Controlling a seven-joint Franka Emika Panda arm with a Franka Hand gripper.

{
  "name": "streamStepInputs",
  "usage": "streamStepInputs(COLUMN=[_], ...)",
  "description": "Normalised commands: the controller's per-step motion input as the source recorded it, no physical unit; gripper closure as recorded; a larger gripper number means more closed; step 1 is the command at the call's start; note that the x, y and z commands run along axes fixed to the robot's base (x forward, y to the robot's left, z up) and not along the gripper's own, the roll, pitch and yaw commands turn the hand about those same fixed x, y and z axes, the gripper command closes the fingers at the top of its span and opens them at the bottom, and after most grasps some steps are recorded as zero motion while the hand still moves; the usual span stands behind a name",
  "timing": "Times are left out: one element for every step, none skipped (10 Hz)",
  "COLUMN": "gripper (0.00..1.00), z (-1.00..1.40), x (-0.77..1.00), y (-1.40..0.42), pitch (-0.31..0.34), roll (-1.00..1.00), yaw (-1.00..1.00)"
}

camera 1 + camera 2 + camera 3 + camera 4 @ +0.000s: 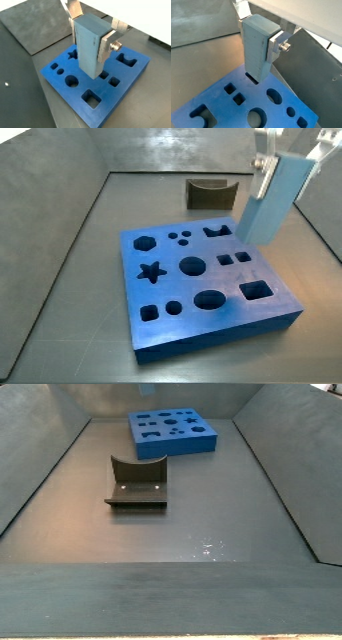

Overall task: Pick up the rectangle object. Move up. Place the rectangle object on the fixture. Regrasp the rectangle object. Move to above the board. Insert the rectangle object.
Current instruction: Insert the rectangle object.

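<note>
Block held upright over the blue board

Block (89, 45), smooth and pale blue-grey, is a long plain rectangular piece, and the gripper (91, 31) is clamped on its upper part. One flat silver finger (278, 44) presses against its side, with a small round screw head showing on the plate. The block hangs upright well above the board (100, 102). In a wrist view its lower end sits right over a narrow dark slot (252, 77); it does not touch the surface. In a side view the block (274, 200) rises tall above the board's far right corner, held by the gripper (283, 153).

The board (214, 323) is a thick, bright blue square slab with a matte, foam-like look, cut with dark holes: a star (151, 271), circles, squares and a U-shape. It lies flat on the dull grey floor.

The fixture (136, 482) is a small dark brown holder with raised side walls and an open top. It stands well apart from the board (174, 429).
</note>
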Motion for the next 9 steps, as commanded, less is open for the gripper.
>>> streamStepInputs(gripper=[1.00, 1.00, 1.00, 1.00, 1.00, 1.00, 1.00, 1.00, 1.00], z=[-0.58, -0.55, -0.45, 0.00, 0.00, 0.02, 0.00, 0.03, 0.00], x=[0.73, 0.74, 0.70, 0.03, 0.00, 0.24, 0.61, 0.00, 0.00], y=[-0.13, -0.11, -0.19, 0.00, 0.00, -0.32, -0.44, 0.00, -0.02], pitch=[0.469, 0.454, 0.434, 0.020, 0.000, 0.177, 0.446, 0.000, 0.003], roll=[0.00, 0.01, 0.11, 0.03, 0.06, 0.55, 0.84, 0.08, 0.01], yaw=[0.42, 0.42, 0.37, 0.00, 0.00, -0.17, 0.00, -0.06, 0.00])
